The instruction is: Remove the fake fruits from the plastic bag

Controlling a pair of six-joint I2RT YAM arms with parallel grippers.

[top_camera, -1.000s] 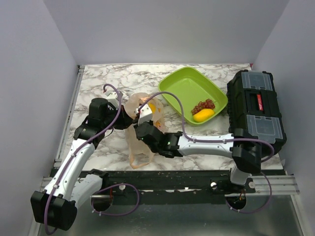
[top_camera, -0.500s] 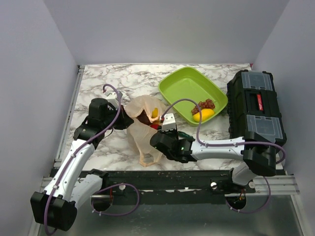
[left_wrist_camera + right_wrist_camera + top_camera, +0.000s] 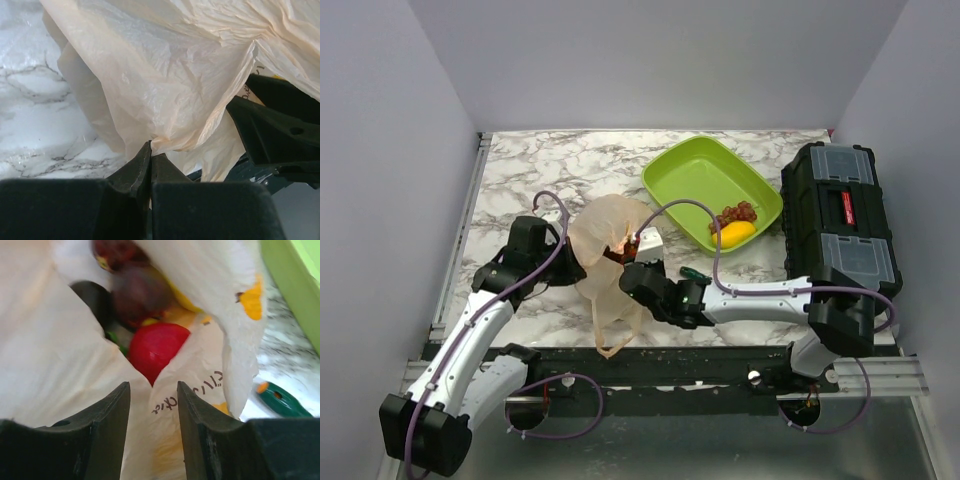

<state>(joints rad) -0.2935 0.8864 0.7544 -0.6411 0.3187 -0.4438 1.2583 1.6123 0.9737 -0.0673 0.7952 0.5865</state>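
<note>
At nine o'clock of the plastic bag (image 3: 150, 75), pinched film with left gripper (image 3: 150, 152); held right gripper (image 3: 152, 410) parted before red apple (image 3: 157, 345).

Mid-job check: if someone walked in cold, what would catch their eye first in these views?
The crinkly peach plastic bag in the middle of the table, its edge pinched in the shut left gripper. Next, the red apple in the bag's mouth, just ahead of the open right gripper. Then the lime-green tray at the back right, holding a yellow fruit.

1 bag (image 3: 605, 250), 1 tray (image 3: 692, 168), 1 toolbox (image 3: 840, 215).
</note>
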